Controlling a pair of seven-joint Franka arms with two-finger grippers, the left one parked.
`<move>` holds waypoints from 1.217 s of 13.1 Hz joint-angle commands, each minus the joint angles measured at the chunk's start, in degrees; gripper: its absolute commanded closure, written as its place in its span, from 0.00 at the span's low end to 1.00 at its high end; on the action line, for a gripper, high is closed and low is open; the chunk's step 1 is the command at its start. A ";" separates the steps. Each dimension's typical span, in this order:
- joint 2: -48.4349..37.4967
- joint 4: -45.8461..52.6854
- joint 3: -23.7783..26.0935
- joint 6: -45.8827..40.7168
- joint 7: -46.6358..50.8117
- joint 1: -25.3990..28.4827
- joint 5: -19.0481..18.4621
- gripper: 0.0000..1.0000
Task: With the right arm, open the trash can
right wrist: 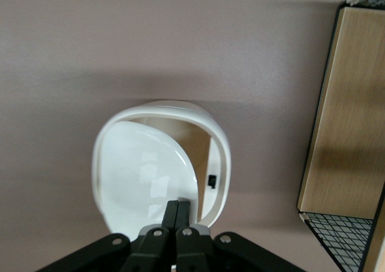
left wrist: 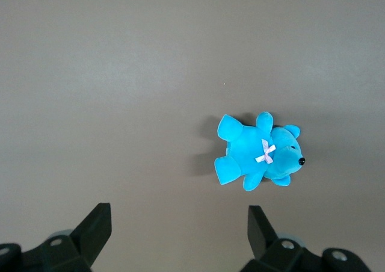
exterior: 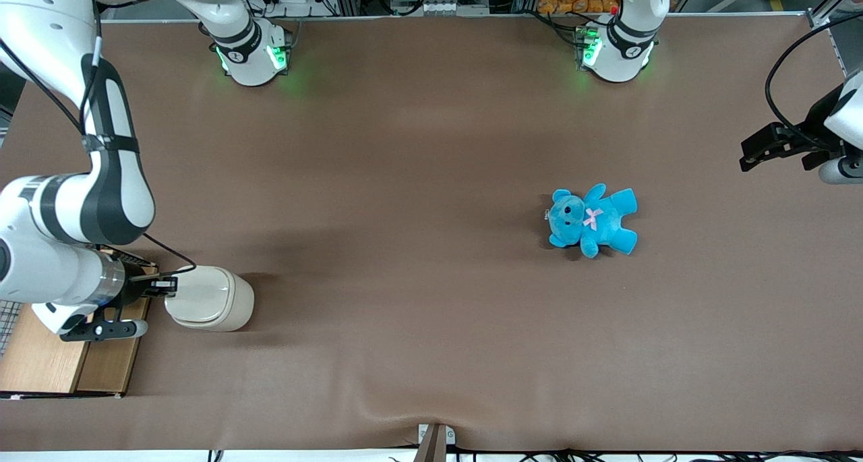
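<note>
The cream-white trash can (exterior: pixel 210 299) stands near the working arm's end of the table, beside the wooden-topped wire box. The right arm's black gripper (exterior: pixel 168 285) is at the can's top edge, on the side toward the box. In the right wrist view the gripper (right wrist: pixel 177 207) is shut, its fingertips (right wrist: pixel 171 209) pressed together on the lid (right wrist: pixel 141 173). The lid sits tilted inside the rim (right wrist: pixel 221 145), and a gap (right wrist: pixel 201 163) shows the inside of the can with a small black catch.
The wooden-topped wire box (exterior: pixel 47 354) lies close under the right arm's wrist and also shows in the right wrist view (right wrist: pixel 349 115). A blue teddy (exterior: pixel 592 220) lies on the brown table cloth (exterior: pixel 404 212) toward the parked arm's end, seen too in the left wrist view (left wrist: pixel 258 154).
</note>
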 commanded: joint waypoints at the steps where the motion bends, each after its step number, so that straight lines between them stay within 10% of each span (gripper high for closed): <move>1: -0.87 3.33 0.08 -4.79 0.31 1.70 0.15 1.00; 3: -1.23 6.06 0.00 -8.57 0.31 2.14 0.15 0.69; 4: -1.58 6.68 0.08 -9.80 0.05 1.88 0.15 0.13; 5: -2.80 6.68 0.00 -10.08 -0.39 1.09 0.76 0.00; 16: -20.37 -2.62 -0.45 -18.16 -4.79 -4.35 1.73 0.00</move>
